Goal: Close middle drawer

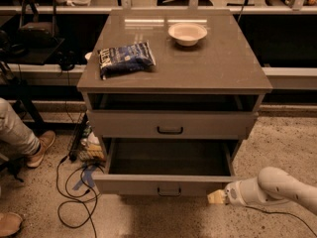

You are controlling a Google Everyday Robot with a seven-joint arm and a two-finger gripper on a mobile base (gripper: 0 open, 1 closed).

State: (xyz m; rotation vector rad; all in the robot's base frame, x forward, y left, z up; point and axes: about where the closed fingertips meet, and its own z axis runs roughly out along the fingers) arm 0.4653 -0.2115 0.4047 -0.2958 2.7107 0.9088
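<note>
The middle drawer (168, 185) is pulled far out of the grey cabinet, showing its plain grey inside (168, 157). A small black bar handle (169, 191) sits at the centre of its low front. My gripper (217, 197) is on a white arm coming in from the lower right. It is low, at the right end of the drawer front, touching it or very close to it. Above it, another drawer front (170, 124) with a black handle stands slightly out, with a dark gap over it.
On the cabinet top (213, 68) lie a blue snack bag (126, 58) and a white bowl (187, 32). Cables (74, 192) trail on the floor at the left. A person's leg and shoe (34, 145) are at the left.
</note>
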